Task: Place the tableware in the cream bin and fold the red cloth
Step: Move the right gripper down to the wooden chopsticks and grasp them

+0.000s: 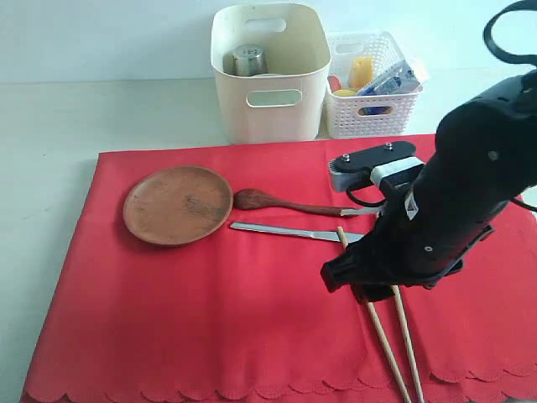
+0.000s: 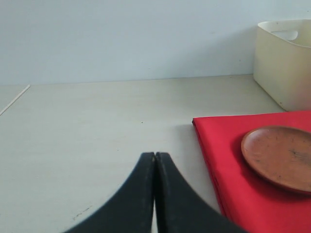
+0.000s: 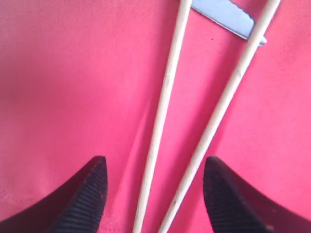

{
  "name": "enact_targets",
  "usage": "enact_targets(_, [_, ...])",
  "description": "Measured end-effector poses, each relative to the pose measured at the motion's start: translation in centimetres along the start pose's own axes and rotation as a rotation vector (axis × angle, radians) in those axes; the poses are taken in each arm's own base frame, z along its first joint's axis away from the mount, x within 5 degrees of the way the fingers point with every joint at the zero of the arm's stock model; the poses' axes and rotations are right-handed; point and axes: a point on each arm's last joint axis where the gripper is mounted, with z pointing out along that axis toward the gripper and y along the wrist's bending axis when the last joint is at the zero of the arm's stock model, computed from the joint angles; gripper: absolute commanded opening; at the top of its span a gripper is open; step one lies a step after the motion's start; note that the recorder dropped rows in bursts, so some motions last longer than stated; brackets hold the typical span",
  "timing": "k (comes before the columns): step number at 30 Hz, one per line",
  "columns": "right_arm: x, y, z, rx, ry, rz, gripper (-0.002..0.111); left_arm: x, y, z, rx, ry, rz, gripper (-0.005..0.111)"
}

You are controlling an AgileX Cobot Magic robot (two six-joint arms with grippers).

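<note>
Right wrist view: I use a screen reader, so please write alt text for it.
The right gripper, jaws open, straddles two wooden chopsticks lying on the red cloth, without touching them. One end of a metal knife shows beyond them.

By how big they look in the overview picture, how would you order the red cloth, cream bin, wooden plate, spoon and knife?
1. red cloth
2. cream bin
3. wooden plate
4. spoon and knife: they look alike, and both are partly hidden behind the arm, so they are unranked.
</note>
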Motion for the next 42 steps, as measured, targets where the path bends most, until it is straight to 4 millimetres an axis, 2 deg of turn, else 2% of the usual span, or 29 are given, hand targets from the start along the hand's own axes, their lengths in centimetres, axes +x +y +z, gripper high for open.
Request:
enact_targets(10, [-0.6,-0.6,3.4,0.096,0.031,0.074,0.056,0.0,0.0,0.0,0.0,0.0,0.0,0.003])
enact_targets(19, [-0.7,-0.6,5.2,0.105,0.056,0.086,0.055,0.0,0.0,0.0,0.0,0.0,0.0,0.003])
enact_targets(21, [-0.7,-0.5,5.2,0.105,0.055,0.086,0.05,0.0,0.0,0.0,0.0,0.0,0.0,0.003])
enact_targets(28, [-0.8,-0.4,5.2,0.096,0.038,0.087,0.018,0.0,0.0,0.0,0.0,0.0,0.0,0.003])
enact_targets(33, [-0.8,-0.4,5.3,0.095,0.034,0.098,0.001,0.0,0.0,0.0,0.0,0.0,0.0,0.003])
enact_targets(42, [-0.9,-0.4,5.1,0.093,0.029,0.102,0.0,0.0,0.0,0.0,0.0,0.0,0.0,0.003])
